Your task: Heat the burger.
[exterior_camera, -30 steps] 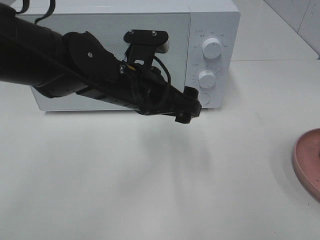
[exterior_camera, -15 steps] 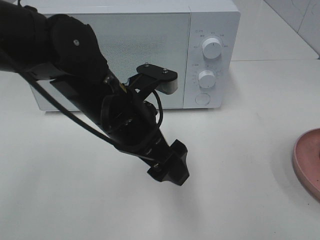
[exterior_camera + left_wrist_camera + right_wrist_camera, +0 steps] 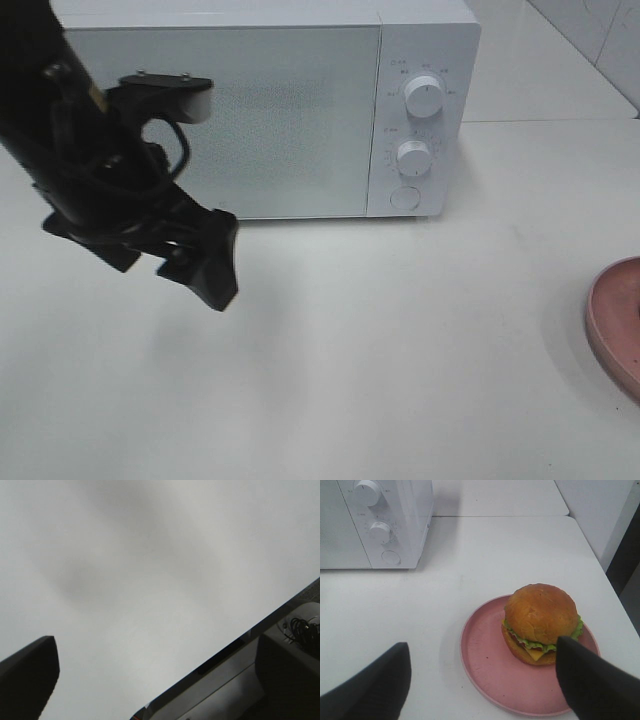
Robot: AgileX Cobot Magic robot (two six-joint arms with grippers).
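The burger (image 3: 540, 622), with a golden bun, lettuce and cheese, sits on a round pink plate (image 3: 485, 672) in the right wrist view. My right gripper (image 3: 482, 652) hovers over the plate, open, its two dark fingers (image 3: 370, 685) on either side of it and touching nothing. The burger lies nearer one finger. In the high view only the plate's rim (image 3: 612, 322) shows at the right edge, and the burger is out of frame. My left gripper (image 3: 200, 262) hangs open and empty over the table, in front of the left part of the white microwave (image 3: 270, 110).
The microwave's door looks shut. Two knobs (image 3: 424, 97) and a round button (image 3: 404, 197) are on its right panel. The microwave (image 3: 380, 520) stands across the table from the plate. A tiled wall rises at the far right.
My left arm has swung away from the microwave's round button, down and to the left, and now hangs in front of the door's left side. The plate has not moved.
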